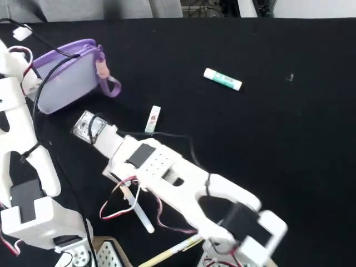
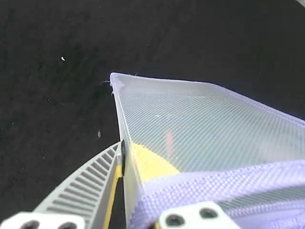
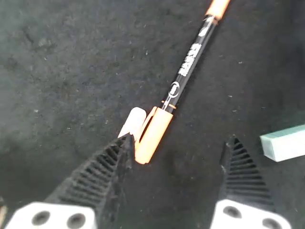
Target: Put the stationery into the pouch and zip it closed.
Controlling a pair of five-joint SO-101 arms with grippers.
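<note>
A translucent pouch [image 1: 69, 78] with purple zip trim lies at the table's far left. My left gripper [image 2: 123, 183] is shut on the edge of the pouch [image 2: 200, 129], and its arm [image 1: 14, 111] stands beside it. Just in front of the pouch, my right gripper [image 1: 88, 128] hangs open over the cloth. Between its fingers [image 3: 180, 143] lies a black pen [image 3: 183, 71] with an orange cap; one fingertip [image 3: 125, 143] is close to the cap end. A green eraser [image 3: 284, 142] lies off to the side, also seen in its wrapper [image 1: 152, 118]. The glue stick [image 1: 222, 79] rests farther right.
A black cloth covers the table [image 1: 278, 139]. A white stick [image 1: 140, 214] and a yellow pen [image 1: 169, 253] lie near the arms' bases at the front. Cables run over the right arm [image 1: 183, 183].
</note>
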